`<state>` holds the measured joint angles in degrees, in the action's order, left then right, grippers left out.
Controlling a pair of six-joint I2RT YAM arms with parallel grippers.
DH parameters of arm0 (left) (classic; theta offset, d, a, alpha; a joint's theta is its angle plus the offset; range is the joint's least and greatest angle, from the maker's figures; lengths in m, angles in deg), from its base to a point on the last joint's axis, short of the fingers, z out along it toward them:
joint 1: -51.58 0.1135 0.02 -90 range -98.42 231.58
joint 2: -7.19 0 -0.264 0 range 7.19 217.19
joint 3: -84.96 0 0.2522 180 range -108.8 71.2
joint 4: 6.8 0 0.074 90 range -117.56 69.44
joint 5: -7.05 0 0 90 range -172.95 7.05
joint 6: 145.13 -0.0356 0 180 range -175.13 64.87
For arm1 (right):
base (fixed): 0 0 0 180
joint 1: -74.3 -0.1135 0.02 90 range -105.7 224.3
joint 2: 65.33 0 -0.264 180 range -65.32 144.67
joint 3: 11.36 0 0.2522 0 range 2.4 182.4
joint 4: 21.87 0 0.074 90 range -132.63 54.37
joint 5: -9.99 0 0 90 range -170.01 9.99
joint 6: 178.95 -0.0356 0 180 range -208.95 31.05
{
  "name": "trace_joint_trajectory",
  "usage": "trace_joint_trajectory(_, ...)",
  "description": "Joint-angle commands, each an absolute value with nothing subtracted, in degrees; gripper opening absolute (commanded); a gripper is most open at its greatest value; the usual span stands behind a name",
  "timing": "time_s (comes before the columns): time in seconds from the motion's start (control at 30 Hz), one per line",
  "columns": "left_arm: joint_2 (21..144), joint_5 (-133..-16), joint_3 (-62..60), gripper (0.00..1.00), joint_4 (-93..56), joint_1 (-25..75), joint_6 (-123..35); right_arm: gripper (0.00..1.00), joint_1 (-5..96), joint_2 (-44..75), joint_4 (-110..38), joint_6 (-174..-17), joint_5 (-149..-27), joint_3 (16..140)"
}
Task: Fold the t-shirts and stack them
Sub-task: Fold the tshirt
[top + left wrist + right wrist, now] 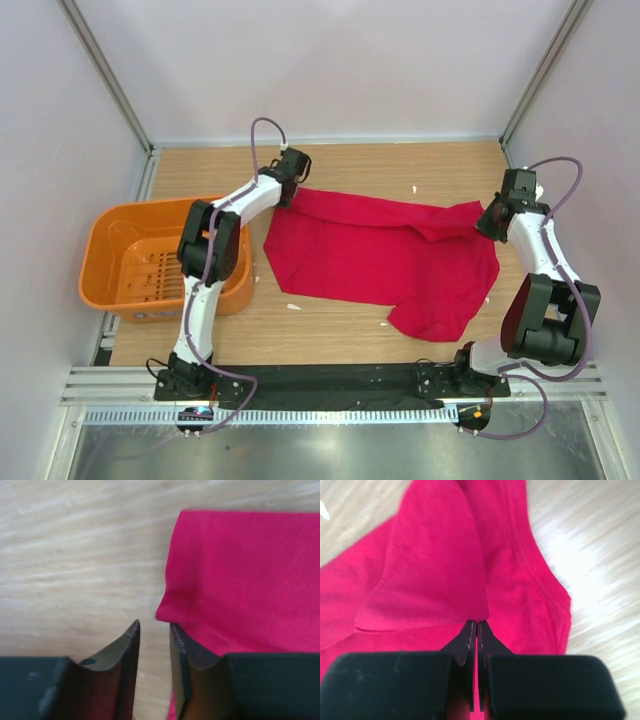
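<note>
The red t-shirt [380, 250] lies spread across the middle of the wooden table, with a fold raised at its right end. My left gripper [297, 190] is at the shirt's back left corner. In the left wrist view the left gripper [154, 625] is open by a narrow gap with bare wood between the jaws, and the t-shirt's corner [250, 570] lies just beyond the right finger. My right gripper [487, 222] is at the shirt's right end. In the right wrist view the right gripper [477, 623] is shut on a pinched fold of the t-shirt [435, 555].
An orange slotted basket [110, 250] stands at the left of the table, partly under the left arm. A few small white scraps lie on the wood [293, 306]. White walls enclose the table on three sides.
</note>
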<state>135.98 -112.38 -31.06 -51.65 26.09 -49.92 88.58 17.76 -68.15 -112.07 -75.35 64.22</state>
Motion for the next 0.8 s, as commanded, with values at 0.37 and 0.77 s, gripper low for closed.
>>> trace_joint_trajectory(0.37,123.5,-109.0,-33.7,0.36,-60.9,24.8,-33.2,0.57,91.2,13.3,-63.8,-116.5,-77.2,62.1)
trace_joint_trajectory(0.77,139.1,-96.2,-51.4,0.33,-62.7,25.0,-38.5,0.54,92.8,39.1,-58.2,-112.4,-82.8,83.4)
